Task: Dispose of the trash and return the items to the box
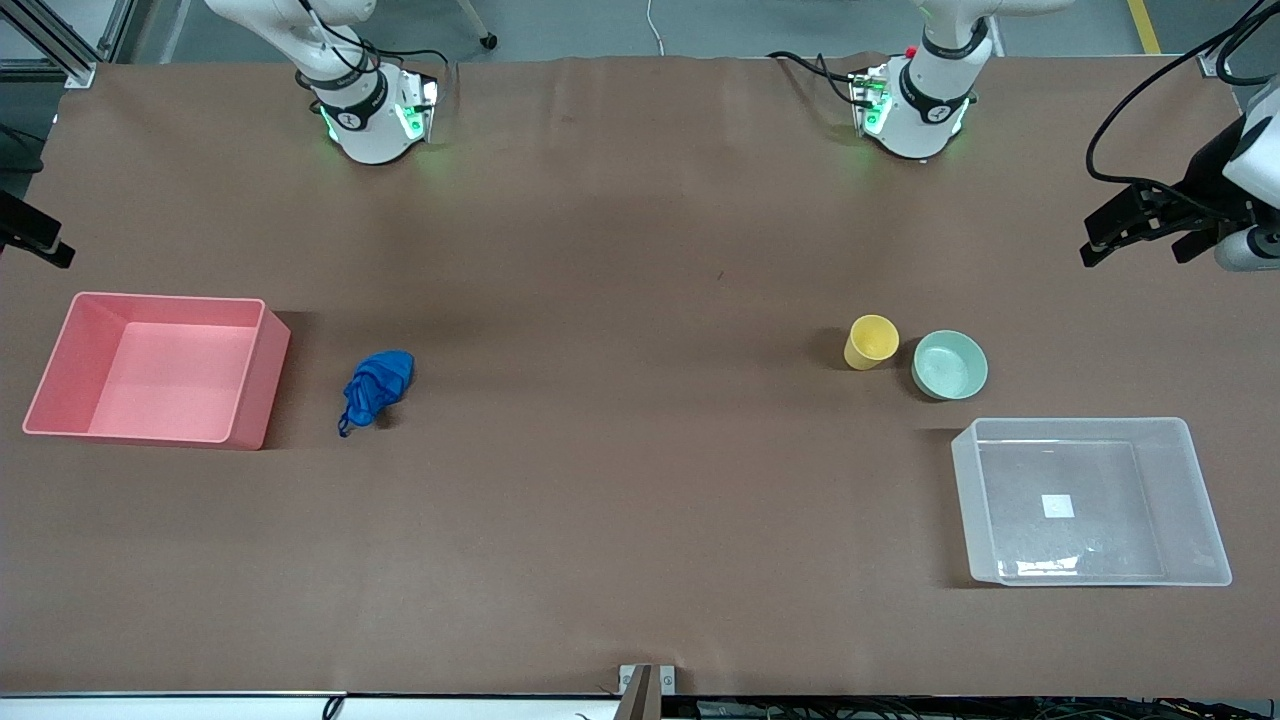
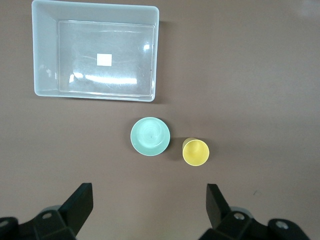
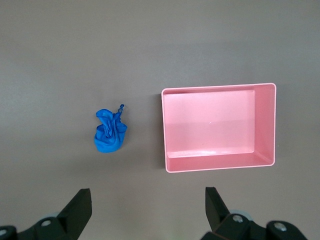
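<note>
The blue wad of trash (image 1: 376, 388) lies on the table beside the pink bin (image 1: 255, 375); it also shows in the right wrist view (image 3: 110, 132). The yellow cup (image 1: 870, 342) stands upright beside the mint-green bowl (image 1: 949, 364). The clear box (image 1: 1200, 500) is empty and lies nearer to the front camera than the bowl. The left wrist view shows the cup (image 2: 195, 152), the bowl (image 2: 150, 136) and the box (image 2: 45, 60). My left gripper (image 2: 149, 200) is open and empty, high above the table. My right gripper (image 3: 148, 202) is open and empty, high above the table.
The pink bin (image 3: 265, 125) is empty and sits at the right arm's end of the table. Both arm bases (image 1: 370, 110) (image 1: 915, 105) stand along the table's edge farthest from the front camera. Brown paper covers the table.
</note>
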`<action>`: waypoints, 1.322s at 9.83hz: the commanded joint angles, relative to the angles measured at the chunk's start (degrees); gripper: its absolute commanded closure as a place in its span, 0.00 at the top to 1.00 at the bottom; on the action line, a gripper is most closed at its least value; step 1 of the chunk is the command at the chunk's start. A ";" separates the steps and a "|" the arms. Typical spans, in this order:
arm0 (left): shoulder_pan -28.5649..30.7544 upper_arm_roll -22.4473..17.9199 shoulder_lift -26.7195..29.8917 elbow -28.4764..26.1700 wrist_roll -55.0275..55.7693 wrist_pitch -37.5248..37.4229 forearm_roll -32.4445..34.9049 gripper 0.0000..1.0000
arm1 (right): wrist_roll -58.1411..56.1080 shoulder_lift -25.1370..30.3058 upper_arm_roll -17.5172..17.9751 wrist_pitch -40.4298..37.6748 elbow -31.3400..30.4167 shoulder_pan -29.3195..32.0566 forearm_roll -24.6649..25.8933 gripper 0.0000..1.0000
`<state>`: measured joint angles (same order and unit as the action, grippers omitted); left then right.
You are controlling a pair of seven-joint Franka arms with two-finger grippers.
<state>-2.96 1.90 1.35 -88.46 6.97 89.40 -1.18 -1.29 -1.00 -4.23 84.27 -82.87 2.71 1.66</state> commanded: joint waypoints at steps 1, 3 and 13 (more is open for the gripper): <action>-0.73 -0.67 -0.29 -0.92 -0.38 -0.46 1.18 1.00 | -0.11 0.73 0.27 -0.68 -0.01 0.28 -0.43 1.00; -0.64 -0.76 -0.74 -0.48 -0.64 -0.55 1.26 1.00 | -0.11 0.73 0.27 -1.12 -0.01 0.37 -0.43 1.00; -0.38 -5.95 1.11 -32.86 -5.92 29.72 0.38 1.00 | 3.29 -0.66 0.63 14.38 -16.92 -7.44 -0.34 1.00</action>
<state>-2.94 -3.34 0.41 -111.60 1.86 112.58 -1.17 -0.39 -1.92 -3.45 92.96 -92.83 -2.86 1.38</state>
